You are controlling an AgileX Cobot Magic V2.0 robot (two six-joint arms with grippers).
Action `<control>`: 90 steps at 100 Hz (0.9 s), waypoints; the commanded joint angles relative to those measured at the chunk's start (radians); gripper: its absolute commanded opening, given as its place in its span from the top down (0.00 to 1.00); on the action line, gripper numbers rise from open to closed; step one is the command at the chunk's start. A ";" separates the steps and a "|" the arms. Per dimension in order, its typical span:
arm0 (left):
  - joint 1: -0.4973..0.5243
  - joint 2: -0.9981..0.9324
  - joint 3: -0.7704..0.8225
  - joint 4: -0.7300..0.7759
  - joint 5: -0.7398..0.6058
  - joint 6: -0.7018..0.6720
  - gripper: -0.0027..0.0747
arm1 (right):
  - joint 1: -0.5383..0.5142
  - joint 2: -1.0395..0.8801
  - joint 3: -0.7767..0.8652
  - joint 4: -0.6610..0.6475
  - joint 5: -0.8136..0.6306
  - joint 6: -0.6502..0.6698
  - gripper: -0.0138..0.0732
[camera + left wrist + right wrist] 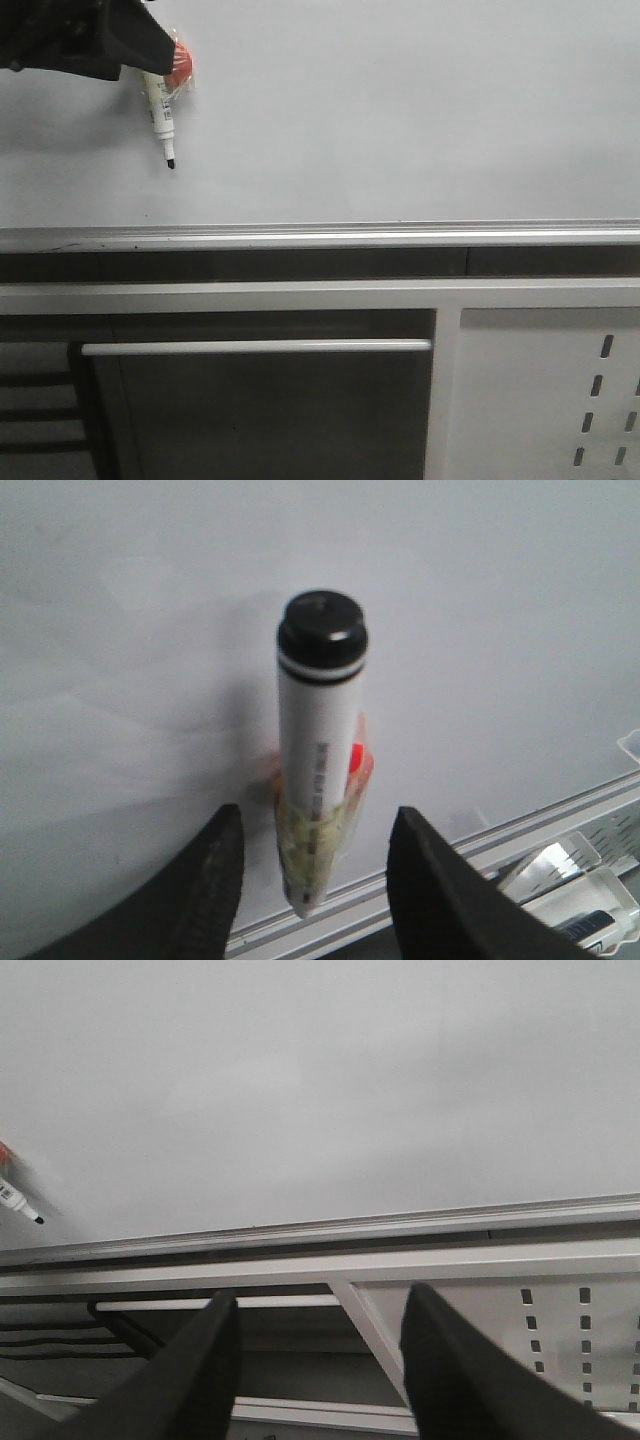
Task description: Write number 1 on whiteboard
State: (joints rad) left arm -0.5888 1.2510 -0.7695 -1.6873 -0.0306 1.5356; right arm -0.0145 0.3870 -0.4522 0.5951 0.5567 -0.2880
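Note:
The whiteboard (pixel 400 120) fills the upper front view, pale and smooth, above its silver rail (pixel 320 238). The number 1 is out of view. A white marker pen (pixel 160 110) with a black tip pointing down rests against the board at the top left, with an orange-red piece (pixel 180 62) taped to it. My left gripper (pixel 140 55) is around the pen's upper part. In the left wrist view the pen (pixel 318 750) stands between the fingers of that gripper (pixel 316 820), which is open with a gap on each side. My right gripper (pixel 320 1297) is open and empty, below the board (pixel 350 1090).
Under the rail runs a grey metal frame with a horizontal bar (pixel 255 347) and a perforated panel (pixel 560 400) at the lower right. Clear plastic items (pixel 590 890) lie below the rail in the left wrist view. The pen (pixel 15 1198) shows at the right wrist view's edge.

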 commanded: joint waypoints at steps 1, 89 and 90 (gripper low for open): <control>-0.009 -0.007 -0.050 -0.005 0.009 -0.001 0.56 | -0.008 0.014 -0.036 0.021 -0.067 -0.013 0.46; -0.052 -0.003 -0.070 0.104 0.073 -0.001 0.99 | -0.008 0.017 -0.036 0.021 -0.014 -0.013 0.46; -0.058 -0.006 -0.070 0.110 0.078 -0.001 0.99 | -0.006 0.019 -0.036 0.021 -0.010 -0.015 0.46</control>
State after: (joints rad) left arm -0.6127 1.2963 -0.8079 -1.6316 -0.0315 1.5363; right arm -0.0145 0.3870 -0.4522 0.5956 0.5697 -0.2900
